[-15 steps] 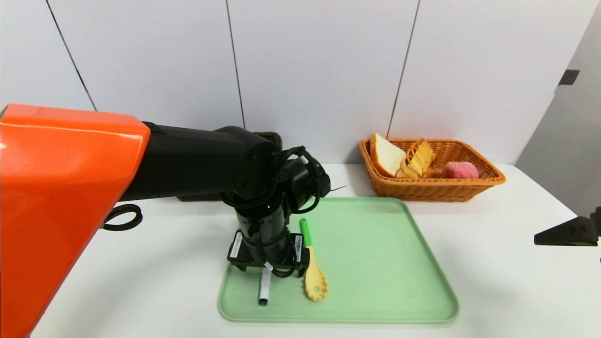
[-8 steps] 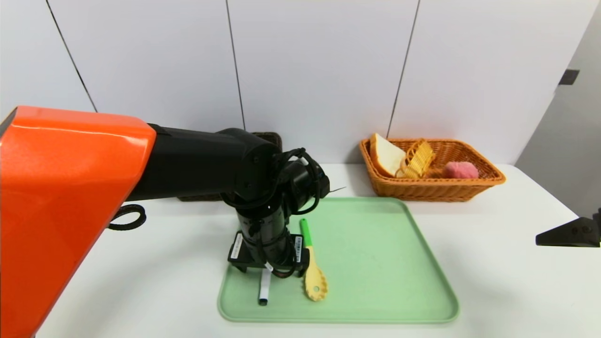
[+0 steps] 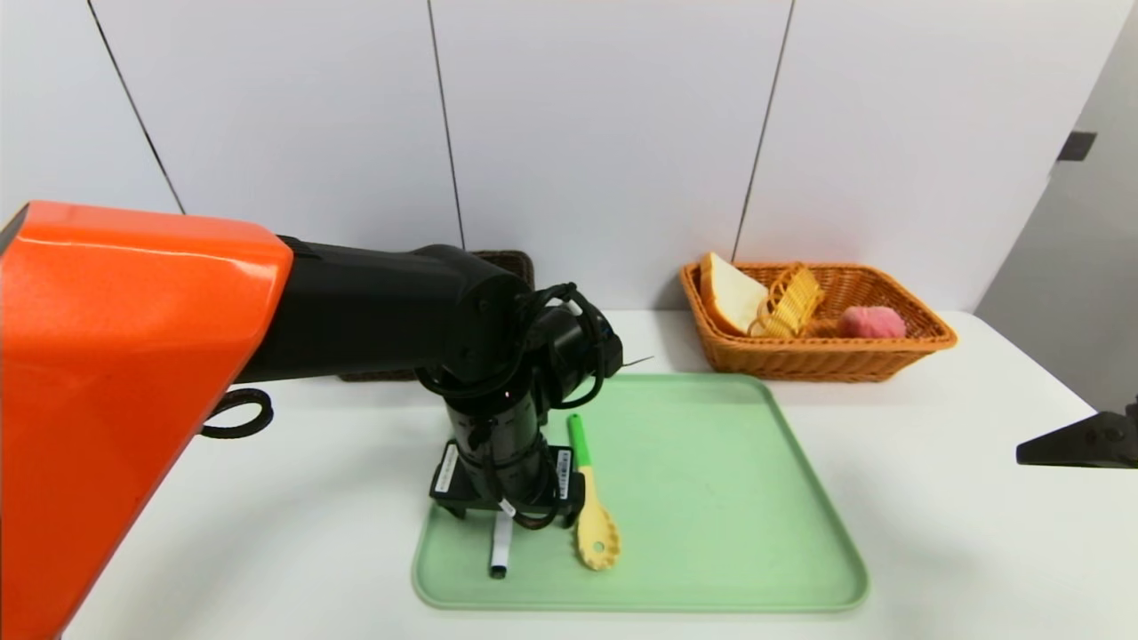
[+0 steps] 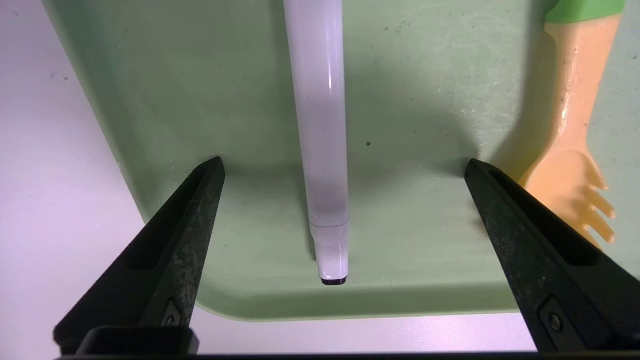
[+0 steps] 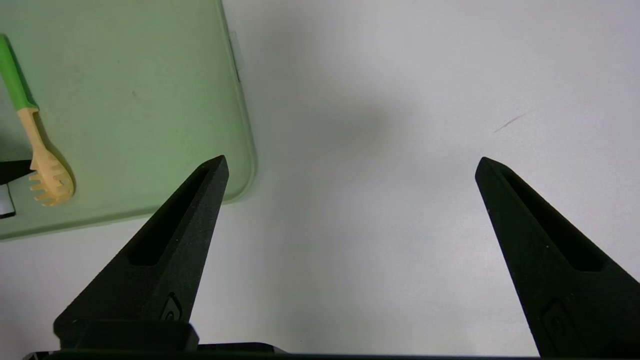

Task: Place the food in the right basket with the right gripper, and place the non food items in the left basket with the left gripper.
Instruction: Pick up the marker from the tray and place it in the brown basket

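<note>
While the left hand hangs wide open and empty astride the white marker, the spoon beside it also awaits sorting; right hand idle over counter, spread wide, empty.

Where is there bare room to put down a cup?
The tray's right half, beyond the spoon, is bare, as is the table between tray and right gripper. It's crowded at the tray's left, where the left gripper's open jaws straddle the pen.

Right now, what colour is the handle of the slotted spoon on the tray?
Green; the handle shows best in the head view.
</note>
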